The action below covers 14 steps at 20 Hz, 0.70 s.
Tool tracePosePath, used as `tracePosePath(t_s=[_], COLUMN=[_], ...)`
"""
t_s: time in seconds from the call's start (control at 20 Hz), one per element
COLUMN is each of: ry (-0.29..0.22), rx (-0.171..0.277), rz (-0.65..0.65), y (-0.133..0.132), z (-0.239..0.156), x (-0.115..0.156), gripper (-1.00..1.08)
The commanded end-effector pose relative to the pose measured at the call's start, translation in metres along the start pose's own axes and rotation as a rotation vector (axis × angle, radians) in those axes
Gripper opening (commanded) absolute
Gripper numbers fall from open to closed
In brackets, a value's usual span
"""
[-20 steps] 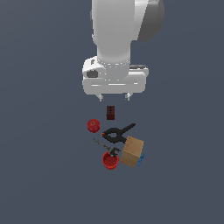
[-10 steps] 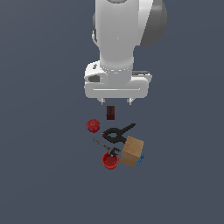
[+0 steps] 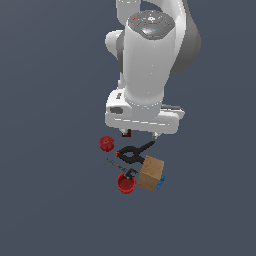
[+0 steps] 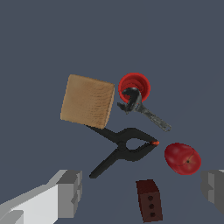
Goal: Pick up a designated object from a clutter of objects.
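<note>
I am hanging above the tabletop (image 3: 45, 150) with my gripper (image 4: 142, 194) spread wide and holding nothing; in the wrist view one finger is showing at each side of the picture, well apart, with the small dark red-brown box (image 4: 148, 199) lying between them. In the exterior view my hand is covering most of that box, so only a sliver is peeking out just under it. The wooden block (image 3: 151, 173) I am meant to take is sitting at the far end of the cluster from my gripper, toward the exterior view's right, its grain plainly visible in the wrist view. A black spring clamp (image 4: 124, 148) is lying between the block and the box, one of its handles reaching up to the block's edge and seeming to touch it, though I cannot be sure from these angles. The red cup (image 4: 134, 86) is standing just beside the block, and a black wrench (image 4: 141, 108) is resting with its head over the cup's rim. The red round piece (image 4: 182, 158) is lying apart from the others, near the clamp's orange-tipped nose. A small blue piece (image 3: 161, 182) is showing against the block's side in the exterior view.
</note>
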<state>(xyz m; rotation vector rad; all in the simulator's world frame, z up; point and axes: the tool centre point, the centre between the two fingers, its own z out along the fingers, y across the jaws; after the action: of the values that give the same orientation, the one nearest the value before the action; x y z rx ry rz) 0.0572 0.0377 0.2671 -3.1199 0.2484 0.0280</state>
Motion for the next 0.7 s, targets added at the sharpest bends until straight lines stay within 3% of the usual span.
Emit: tracePosePath(t_s=[0.0, 0.65], ry=[0.003, 0.018], rx=[-0.003, -0.008], rz=[0.047, 0.223], y=[-0.011, -0.052], z=[0.012, 0.065], x=[0.013, 0.056], gripper=[1.00, 1.00])
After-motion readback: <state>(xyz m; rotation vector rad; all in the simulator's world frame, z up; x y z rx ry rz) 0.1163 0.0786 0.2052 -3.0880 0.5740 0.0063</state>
